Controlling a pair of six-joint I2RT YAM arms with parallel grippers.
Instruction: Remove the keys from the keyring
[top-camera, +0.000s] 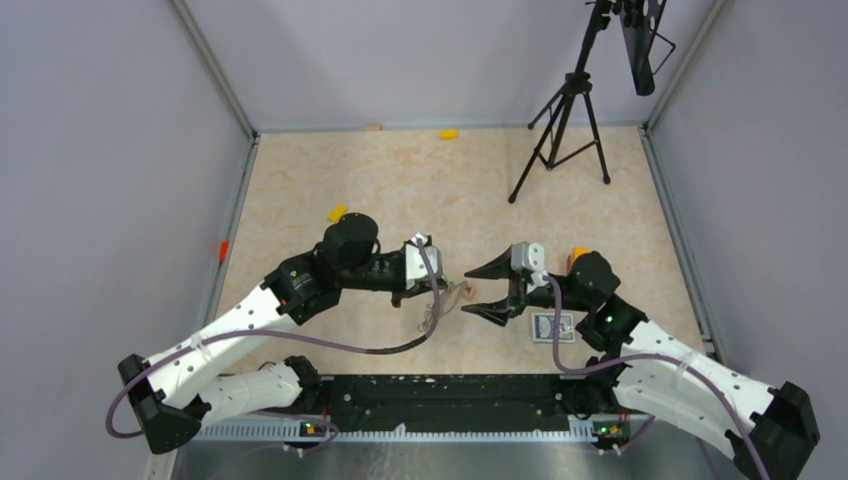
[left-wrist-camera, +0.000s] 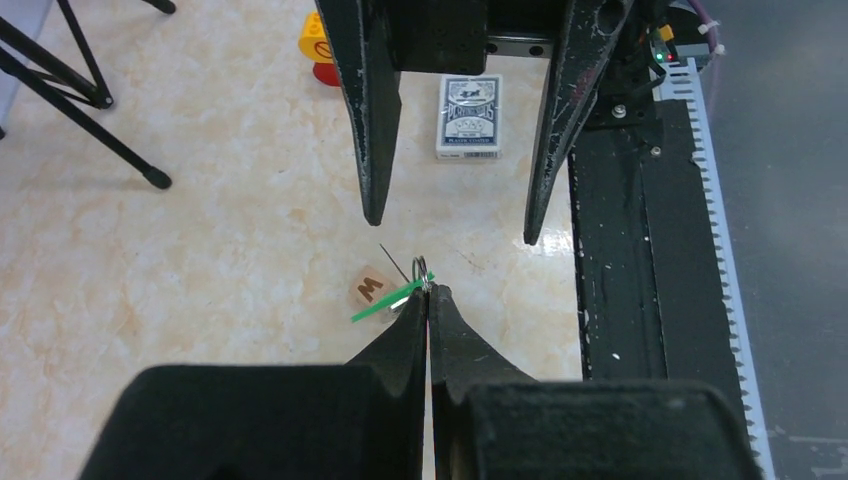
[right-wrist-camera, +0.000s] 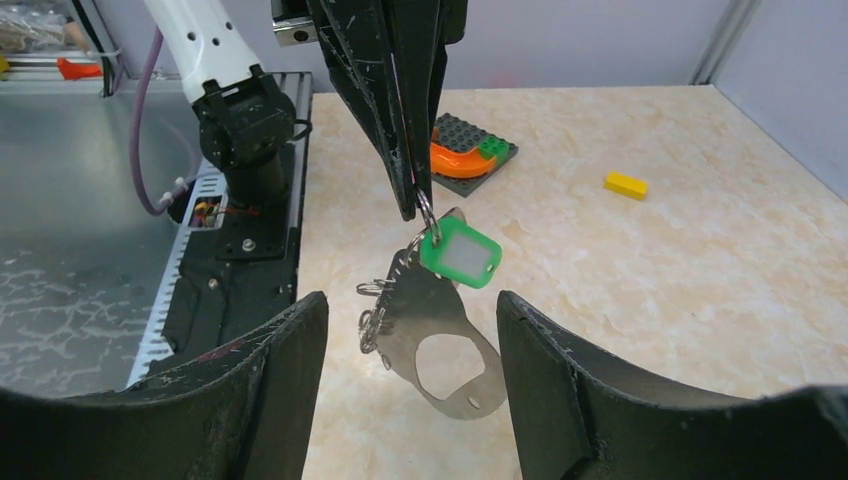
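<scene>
In the right wrist view, the left tool (right-wrist-camera: 420, 205) is pointing down from the top edge, its two fingers clenched on a small split ring (right-wrist-camera: 430, 222). Dangling from that ring are a green tag (right-wrist-camera: 460, 253) with a pale window and the keyring (right-wrist-camera: 425, 312), a flat grey plate. The keyring's long axis is running close to vertical, leaning slightly to the right. Its narrow end is pointing up at the ring, its wide end with the cut-out is pointing down, and its flat face is turning toward this camera. Tiny silvery loops (right-wrist-camera: 372, 305) are hanging along its scalloped left edge, too small to read as keys or rings. The right tool (right-wrist-camera: 412, 300) is standing released, one finger on either side of the keyring and apart from it. The keyring's lower end is hanging clear of the tabletop (right-wrist-camera: 700, 260). In the left wrist view, the clenched fingers are hiding the plate. Only the ring's top and the tag's edge are showing, the tag as a thin green streak slanting from lower left to upper right, just beside a brown cube lettered M (left-wrist-camera: 372, 288). A deck of playing cards (left-wrist-camera: 468, 117) is lying beyond, between the right tool's spread fingers. In the top view, the tools are meeting tip to tip over the middle of the table, and the keyring is showing only as a faint outline under the left tool.
</scene>
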